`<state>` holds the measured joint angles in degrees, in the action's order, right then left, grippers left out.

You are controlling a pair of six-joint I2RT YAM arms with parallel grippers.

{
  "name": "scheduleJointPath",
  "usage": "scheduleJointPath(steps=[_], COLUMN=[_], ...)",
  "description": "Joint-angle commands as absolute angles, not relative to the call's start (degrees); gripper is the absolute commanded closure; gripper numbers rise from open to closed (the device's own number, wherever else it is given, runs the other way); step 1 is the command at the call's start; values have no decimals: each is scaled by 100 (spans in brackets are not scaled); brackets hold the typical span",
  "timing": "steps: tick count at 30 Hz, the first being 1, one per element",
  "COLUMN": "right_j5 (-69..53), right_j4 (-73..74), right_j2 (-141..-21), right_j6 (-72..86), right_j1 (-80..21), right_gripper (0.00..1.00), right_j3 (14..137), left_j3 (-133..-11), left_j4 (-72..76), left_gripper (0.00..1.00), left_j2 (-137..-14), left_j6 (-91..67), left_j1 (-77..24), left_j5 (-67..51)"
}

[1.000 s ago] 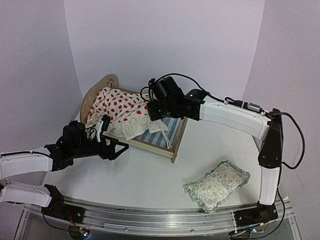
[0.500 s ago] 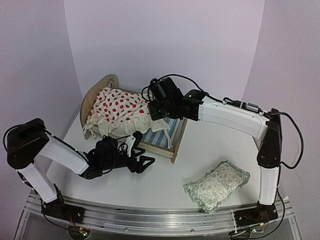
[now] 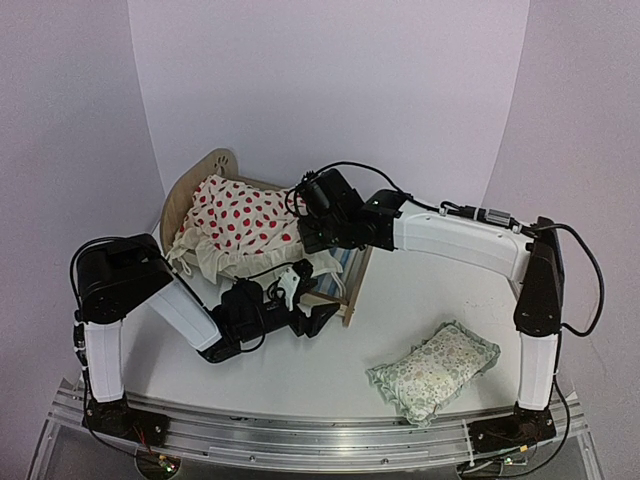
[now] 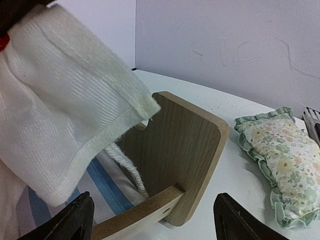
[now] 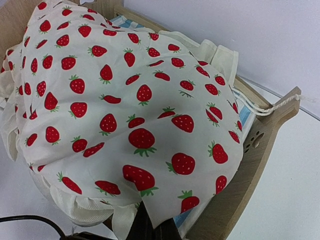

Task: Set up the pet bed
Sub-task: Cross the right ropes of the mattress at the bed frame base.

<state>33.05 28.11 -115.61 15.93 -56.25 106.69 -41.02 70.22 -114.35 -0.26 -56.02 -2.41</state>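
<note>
Since the pet bed (image 5: 260, 135) looks stiff, light wood, take its footboard (image 4: 185, 150); left hand (image 4: 155, 215) spread there, right hand (image 5: 150, 227) pinching cushion (image 5: 125, 110) hem.

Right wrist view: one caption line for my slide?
Strawberry cushion heaped on the bed, its near edge pinched in the shut right pincer.

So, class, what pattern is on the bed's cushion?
The cushion has red strawberries on cream, clearest in the right wrist view.

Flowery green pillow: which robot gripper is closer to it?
Left. The left gripper sits by the light-wood pet bed, facing the green floral pillow; the right gripper is farther back, pinching the cream strawberry-print cushion.
</note>
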Motion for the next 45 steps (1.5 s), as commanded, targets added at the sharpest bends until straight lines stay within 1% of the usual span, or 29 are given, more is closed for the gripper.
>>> scheduleJointPath(steps=[1, 9, 13, 18, 22, 26, 27, 31, 34, 37, 39, 42, 45], right_j5=[3289, 3290, 3241, 3159, 3141, 3147, 3150, 3206, 3208, 3218, 3238, 3240, 3236], right_j4=[2646, 2537, 2479, 2394, 2357, 2338, 2337, 2329, 2329, 2320, 2320, 2320, 2320], right_j2=[-11251, -11063, -10962, -10824, -10785, -10800, -10812, -10861, -10891, -10925, -10939, -10943, -10934], right_j6=[1741, 1720, 1739, 1791, 1799, 1779, 1769, 1715, 1719, 1714, 1703, 1703, 1702], right_j1=[-5601, -5599, -5599, -5603, -5599, -5599, -5600, -5599, -5600, -5599, -5599, -5600, -5599], right_gripper=[100, 100, 100, 100, 100, 100, 100, 100, 100, 100, 100, 100, 100], right_j3=[10670, 10428, 10307, 10171, 10135, 10148, 10159, 10221, 10247, 10281, 10297, 10291, 10274], left_j3=[-4494, -5064, -5210, -5394, -5428, -5425, -5408, -5303, -5282, -5284, -5290, -5306, -5317], left_j4=[7894, 8020, 8014, 7772, 7843, 7812, 7794, 7728, 7657, 7593, 7552, 7515, 7513], left_gripper=[18, 32, 45, 46, 58, 75, 76, 76, 86, 91, 97, 100, 100], left_j2=[-11834, -12378, -12511, -12621, -12685, -12652, -12627, -12541, -12525, -12501, -12488, -12473, -12478], left_j6=[204, 128, 101, 66, 53, 53, 53, -145, -140, -158, -156, -101, -62], left_j1=[-5657, -5656, -5658, -5660, -5660, -5663, -5662, -5660, -5660, -5672, -5677, -5687, -5695], left_j5=[226, 235, 418, 670, 628, 577, 569, 544, 535, 507, 491, 498, 543])
